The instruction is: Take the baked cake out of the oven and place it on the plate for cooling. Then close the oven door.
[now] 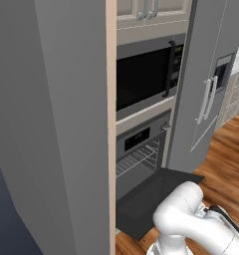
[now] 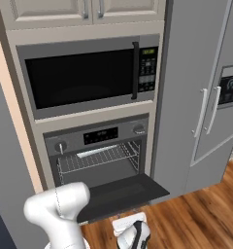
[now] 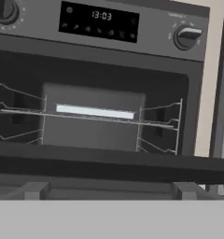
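The oven (image 2: pixel 96 136) stands open below the microwave, its display strip (image 3: pixel 100 21) lit between two knobs. The oven door (image 2: pixel 123 194) hangs folded down flat, its front edge a dark band (image 3: pixel 109 163) across the hand view. A thin pale flat thing, apparently the cake (image 3: pixel 95 112), lies on the wire rack (image 2: pixel 118 158), seen nearly edge-on. My gripper (image 2: pixel 133 234) hovers low in front of the door's outer edge, pointing into the oven; it is open and holds nothing. The plate is out of view.
A black-windowed microwave (image 2: pixel 84 78) sits above the oven. A tall grey fridge (image 2: pixel 201 97) stands right beside it on the right. A grey cabinet side wall (image 1: pixel 52 124) closes off the left. Wooden floor (image 2: pixel 196 219) lies in front.
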